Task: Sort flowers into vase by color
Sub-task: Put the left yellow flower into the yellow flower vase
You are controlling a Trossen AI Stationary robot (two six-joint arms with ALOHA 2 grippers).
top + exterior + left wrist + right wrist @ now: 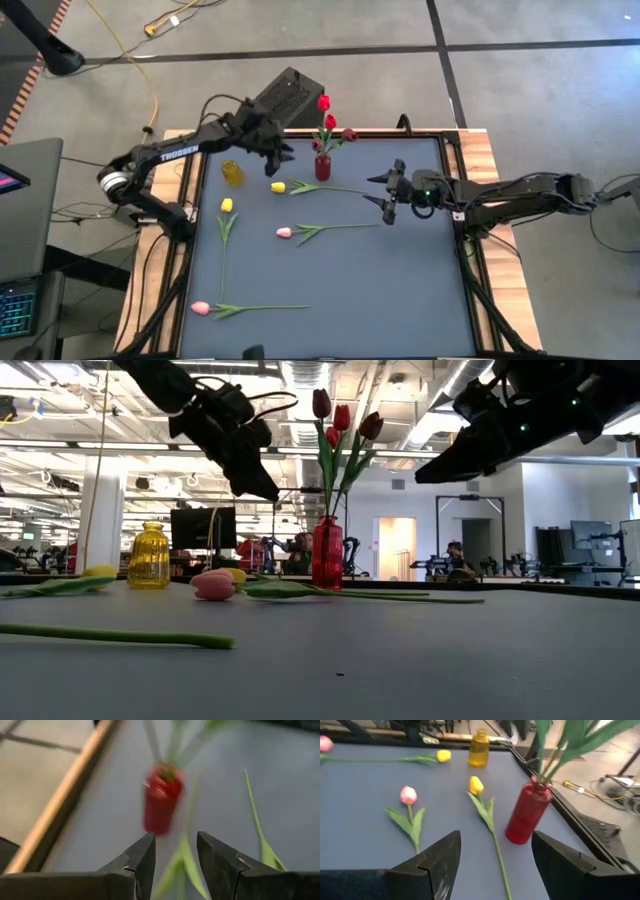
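Where red tulips [327, 112] stand, glossy red vase [322, 167], squat yellow vase [232, 173].

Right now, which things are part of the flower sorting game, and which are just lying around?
Part of the job:
red vase with red tulips
yellow vase, empty
two yellow tulips lying on the table
two pink tulips lying on the table
left gripper and right gripper, both open

Just lying about:
black box behind the table
yellow cable on the floor

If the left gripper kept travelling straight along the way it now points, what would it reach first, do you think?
Most likely the red vase: in the left wrist view it sits almost dead ahead of the open left gripper, though the gap between them is hard to judge.
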